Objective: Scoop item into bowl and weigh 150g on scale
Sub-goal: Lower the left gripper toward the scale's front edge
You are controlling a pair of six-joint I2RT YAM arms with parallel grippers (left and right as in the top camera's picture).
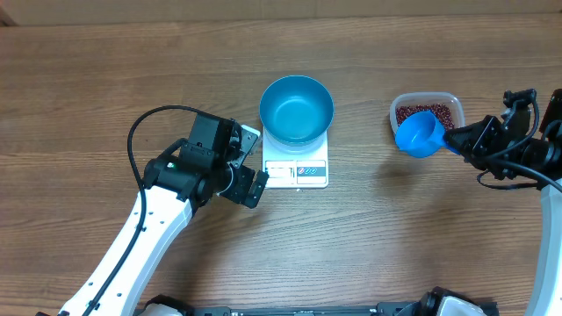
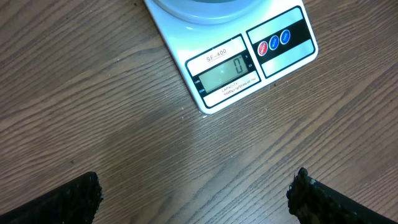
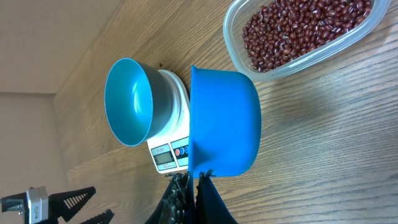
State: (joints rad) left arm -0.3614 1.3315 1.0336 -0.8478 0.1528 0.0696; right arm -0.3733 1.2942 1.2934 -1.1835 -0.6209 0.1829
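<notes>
The blue bowl [image 1: 297,107] stands on the white scale [image 1: 296,171], whose display [image 2: 225,73] reads zero. No beans show inside the bowl [image 3: 130,102]. The item, dark red-brown beans [image 1: 430,111], lies in a clear tub [image 1: 395,112] to the right. My right gripper [image 1: 457,140] is shut on the handle of a small blue scoop [image 1: 420,134], which hangs over the tub's near-left edge with no beans showing in it. In the right wrist view the scoop [image 3: 227,121] is between the beans [image 3: 298,31] and the scale [image 3: 171,152]. My left gripper [image 1: 255,163] is open just left of the scale, holding nothing.
The tub's rim [image 3: 239,56] is well below the scoop's bottom. Bare wooden table [image 2: 124,124] lies under the left gripper's fingertips [image 2: 71,202]. The left arm [image 1: 167,211] reaches in from the lower left and the right arm [image 1: 527,149] from the right edge.
</notes>
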